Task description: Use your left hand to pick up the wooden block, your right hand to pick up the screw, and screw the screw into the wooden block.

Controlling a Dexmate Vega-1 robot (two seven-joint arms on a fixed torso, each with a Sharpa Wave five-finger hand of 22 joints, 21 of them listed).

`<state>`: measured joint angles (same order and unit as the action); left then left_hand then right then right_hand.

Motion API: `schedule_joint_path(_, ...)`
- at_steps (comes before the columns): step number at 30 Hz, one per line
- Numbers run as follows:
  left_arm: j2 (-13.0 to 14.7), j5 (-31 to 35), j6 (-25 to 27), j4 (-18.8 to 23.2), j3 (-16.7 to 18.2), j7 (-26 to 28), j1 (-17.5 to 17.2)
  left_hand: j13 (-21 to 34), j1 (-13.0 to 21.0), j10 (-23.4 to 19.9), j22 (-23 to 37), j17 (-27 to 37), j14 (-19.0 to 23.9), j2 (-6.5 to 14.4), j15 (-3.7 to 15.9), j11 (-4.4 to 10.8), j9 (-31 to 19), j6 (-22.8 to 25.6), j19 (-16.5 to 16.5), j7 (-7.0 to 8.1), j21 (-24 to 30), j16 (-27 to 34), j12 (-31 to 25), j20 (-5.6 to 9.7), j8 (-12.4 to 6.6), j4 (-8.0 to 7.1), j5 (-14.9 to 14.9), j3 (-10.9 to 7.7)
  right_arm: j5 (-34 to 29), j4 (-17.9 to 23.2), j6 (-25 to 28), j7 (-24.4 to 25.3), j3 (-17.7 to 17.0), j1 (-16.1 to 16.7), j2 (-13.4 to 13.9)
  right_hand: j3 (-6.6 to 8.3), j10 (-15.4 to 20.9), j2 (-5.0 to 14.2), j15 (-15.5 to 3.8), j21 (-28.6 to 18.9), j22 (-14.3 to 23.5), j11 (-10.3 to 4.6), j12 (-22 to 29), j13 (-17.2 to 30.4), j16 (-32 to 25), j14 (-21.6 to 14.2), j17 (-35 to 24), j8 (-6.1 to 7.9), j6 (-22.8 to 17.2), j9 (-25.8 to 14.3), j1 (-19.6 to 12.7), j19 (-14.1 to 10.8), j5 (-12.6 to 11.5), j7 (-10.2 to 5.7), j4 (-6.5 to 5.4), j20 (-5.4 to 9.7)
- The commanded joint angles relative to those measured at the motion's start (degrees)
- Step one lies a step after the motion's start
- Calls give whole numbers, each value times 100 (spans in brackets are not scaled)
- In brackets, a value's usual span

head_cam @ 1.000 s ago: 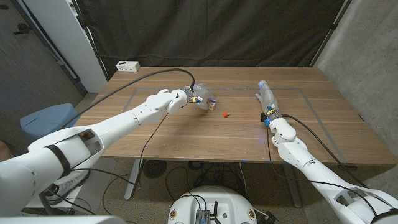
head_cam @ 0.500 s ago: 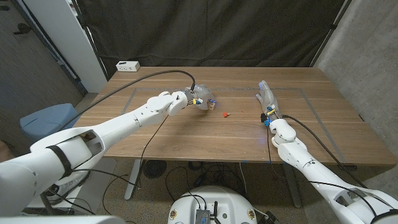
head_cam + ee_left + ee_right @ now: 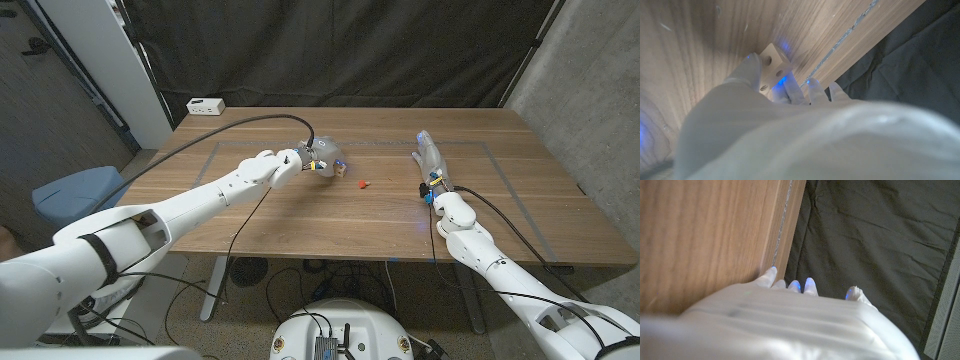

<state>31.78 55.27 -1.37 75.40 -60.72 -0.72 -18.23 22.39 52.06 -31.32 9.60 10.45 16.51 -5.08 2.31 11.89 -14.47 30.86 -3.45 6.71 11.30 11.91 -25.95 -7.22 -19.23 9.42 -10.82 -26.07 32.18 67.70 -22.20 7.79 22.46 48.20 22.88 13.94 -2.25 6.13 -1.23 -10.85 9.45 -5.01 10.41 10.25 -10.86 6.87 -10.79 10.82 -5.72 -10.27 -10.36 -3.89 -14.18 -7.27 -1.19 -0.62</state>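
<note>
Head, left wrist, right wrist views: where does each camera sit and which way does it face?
Head view: fixed on the head, looking down at the table, both arms in.
Left wrist view: behind the left hand, facing the wooden block it touches.
Right wrist view: behind the right hand, facing tabletop and curtain.
Shared: the block shows in head and left wrist views.

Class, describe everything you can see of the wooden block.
The wooden block is a small, pale cube of light wood with round holes drilled in its faces. It sits on the wooden table, left of the small red screw. The left hand has its fingers around it, touching its sides.
</note>
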Motion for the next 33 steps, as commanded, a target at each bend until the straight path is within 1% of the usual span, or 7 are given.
schedule_joint_path(1, -73, 92, 70, -160, -79, 393, 20, 155, 135, -218, 9, 26, 168, 15, 459, 35, -77, 182, -140, 14, 25, 49, -202, 1, -126, -16, -32, 73, 3, -51, -38, -34, 0, -29, -10, 17, 40, -26, 4, -13, 35, 4, 60, 25, -54, 7, -22, -12, -12, -7, -61, -29, 2, -71, 22, -20)
schedule_joint_path(3, -73, 103, 88, -168, -88, 439, 19, 233, 192, -315, 8, 33, 260, 21, 498, 29, -110, 334, -205, 34, 22, 59, -302, 9, -217, -15, -36, 107, 1, -47, -38, -33, 1, -32, -8, 18, 41, -26, 4, -13, 35, 3, 60, 26, -55, 6, -22, -12, -13, -8, -60, -30, 3, -66, 23, -20)
schedule_joint_path(13, -93, 101, 117, -240, -121, 643, 26, 484, 359, -668, 8, 58, 540, 62, 655, 70, -202, 814, -446, 116, 18, 85, -611, 43, -521, -28, -56, 232, -75, 110, 4, -6, 19, -15, 71, 19, 43, -26, -1, -13, 35, 13, 59, 26, -56, 6, -24, -10, -17, -8, -56, -31, 7, -62, 26, -19)
schedule_joint_path(17, -79, 66, 154, -208, -103, 672, 3, 515, 381, -714, 8, 63, 590, 61, 675, 73, -197, 891, -498, 128, 22, 91, -643, 50, -560, -30, -58, 254, -190, 304, 94, 66, 50, 23, 173, 20, 43, -25, -4, -14, 35, -4, 58, 26, -56, 6, -24, -9, -18, -8, -56, -33, 9, -60, 27, -15)
schedule_joint_path(21, -42, 35, 182, -148, -75, 684, -24, 540, 397, -758, 8, 68, 619, 73, 677, 76, -191, 952, -510, 149, 14, 95, -670, 66, -589, -36, -61, 268, -383, 600, 294, 197, 103, 71, 339, 22, 45, -24, -9, -14, 35, -5, 58, 26, -54, 9, -24, -8, -22, -8, -57, -36, 9, -59, 30, -17)
schedule_joint_path(28, 2, -128, 256, -15, 57, 709, -117, 565, 400, -792, 9, 75, 645, 82, 695, 73, -184, 979, -534, 150, 9, 97, -691, 63, -606, -49, -64, 289, -573, 922, 535, 284, 159, 96, 517, 26, 52, -23, -11, -14, 35, -14, 59, 26, -55, 5, -23, -5, -30, -8, -63, -38, 12, -58, 37, -17)
schedule_joint_path(33, 23, -280, 292, 85, 169, 739, -199, 582, 386, -798, 11, 80, 649, 83, 704, 71, -178, 1004, -550, 159, 6, 91, -696, 57, -619, -64, -64, 312, -744, 1169, 823, 341, 221, 89, 689, 32, 58, -22, -16, -16, 35, -15, 59, 26, -55, 2, -20, 1, -46, -7, -73, -44, 14, -64, 48, -14)
